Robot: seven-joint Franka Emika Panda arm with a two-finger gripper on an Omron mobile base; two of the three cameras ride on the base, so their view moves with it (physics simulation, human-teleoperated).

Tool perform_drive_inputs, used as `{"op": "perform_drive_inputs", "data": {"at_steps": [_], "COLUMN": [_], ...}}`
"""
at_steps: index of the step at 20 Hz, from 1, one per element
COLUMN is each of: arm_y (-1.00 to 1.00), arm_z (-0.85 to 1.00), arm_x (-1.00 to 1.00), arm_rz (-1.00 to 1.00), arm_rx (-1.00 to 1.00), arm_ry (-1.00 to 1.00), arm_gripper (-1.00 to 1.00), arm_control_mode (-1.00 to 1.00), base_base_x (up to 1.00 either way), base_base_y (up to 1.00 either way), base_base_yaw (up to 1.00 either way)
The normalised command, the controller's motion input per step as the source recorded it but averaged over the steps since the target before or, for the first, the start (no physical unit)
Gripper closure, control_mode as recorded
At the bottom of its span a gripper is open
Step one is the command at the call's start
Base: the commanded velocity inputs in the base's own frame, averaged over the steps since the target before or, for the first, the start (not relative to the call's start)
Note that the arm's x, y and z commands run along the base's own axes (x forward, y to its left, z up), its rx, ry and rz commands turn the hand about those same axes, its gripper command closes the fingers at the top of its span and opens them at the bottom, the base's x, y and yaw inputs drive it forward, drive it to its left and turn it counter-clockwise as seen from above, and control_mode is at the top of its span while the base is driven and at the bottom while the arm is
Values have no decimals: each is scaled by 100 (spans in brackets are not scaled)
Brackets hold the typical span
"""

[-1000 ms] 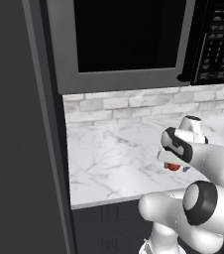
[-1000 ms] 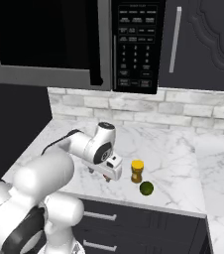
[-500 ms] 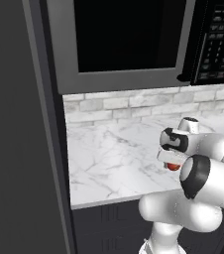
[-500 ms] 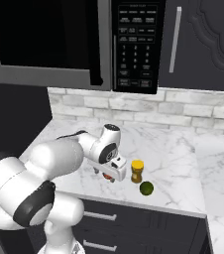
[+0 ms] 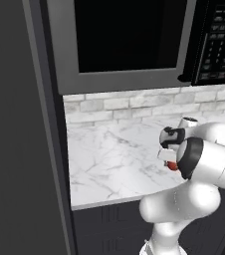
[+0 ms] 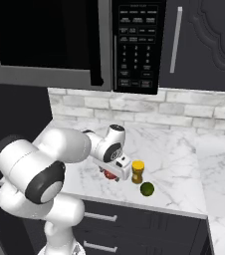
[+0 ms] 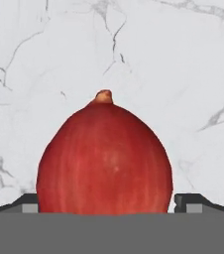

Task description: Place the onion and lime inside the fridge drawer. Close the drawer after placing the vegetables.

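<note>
Gripper [image 7: 104, 207] low over the marble counter [image 7: 183, 59], fingertips [image 7: 191, 202] either side of the onion [image 7: 104, 158] (contact unclear). Lime [image 6: 147, 189] near the counter's front edge, beside a yellow jar [image 6: 138, 171].

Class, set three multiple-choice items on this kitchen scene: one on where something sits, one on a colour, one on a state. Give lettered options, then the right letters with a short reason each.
1. Where is the small olive-green lime?
A. on the white marble counter near its front edge
B. inside the microwave
C. on the floor

2. What colour is the glossy round onion?
A. white
B. red
C. purple-black

3. How does the claw stand towards the onion?
A. high above it
B. one fingertip on each side of it
C. turned away from it

Answers: 1 A, the right base view shows it beside a small yellow-capped jar by the counter edge. 2 B, the hand view shows red skin. 3 B, dark fingertips flank the onion there.
</note>
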Motion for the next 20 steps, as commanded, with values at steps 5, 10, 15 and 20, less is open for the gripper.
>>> {"op": "perform_drive_inputs", "data": {"at_steps": [5, 10, 15, 20], "arm_y": [0, -1, 0, 0], "arm_z": [-19, -25, -31, -29], "arm_x": [21, 1, -4, -8], "arm_rz": [-1, 0, 0, -3], "arm_rx": [0, 0, 0, 0], "arm_ry": [0, 0, 0, 0], "arm_gripper": [-100, -100, -100, 100], "arm_control_mode": [-100, -100, -100, -100], "base_base_x": [0, 0, 0, 0], "base_base_y": [0, 0, 0, 0], "base_base_yaw": [0, 0, 0, 0]}}
